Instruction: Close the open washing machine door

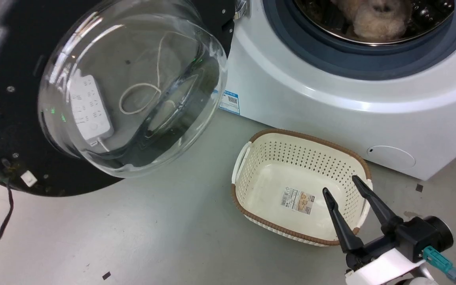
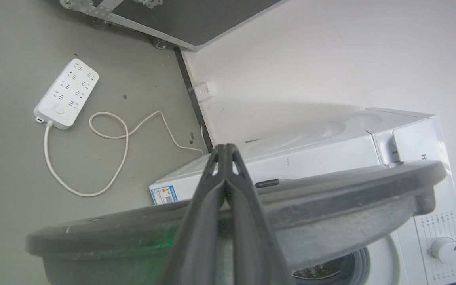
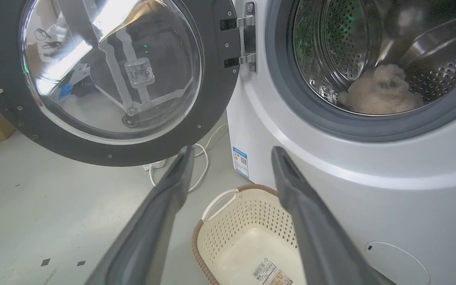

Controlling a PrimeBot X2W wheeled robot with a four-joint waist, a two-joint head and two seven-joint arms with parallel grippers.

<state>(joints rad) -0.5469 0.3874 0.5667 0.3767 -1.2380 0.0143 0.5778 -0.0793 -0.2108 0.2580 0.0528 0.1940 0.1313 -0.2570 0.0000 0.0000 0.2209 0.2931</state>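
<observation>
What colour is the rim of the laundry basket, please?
Brown, on a cream perforated basket; the head view shows it best.

head: down onto washing machine door (image 1: 133,87) | wrists: left above, right facing it

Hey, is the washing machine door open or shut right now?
Open. The washing machine door hangs swung out on its hinge, leaving the drum uncovered.

A bare laundry test room, more lab than home.
A white front-loading washing machine (image 1: 331,118) stood on a painted grey floor (image 1: 152,237) dotted with small black marks (image 1: 106,275), against a plain white wall (image 2: 311,51). A laundry basket (image 1: 311,138) sat just beyond the right fingers (image 1: 339,221), and a power strip (image 2: 66,93) lay loose well to their left.
</observation>
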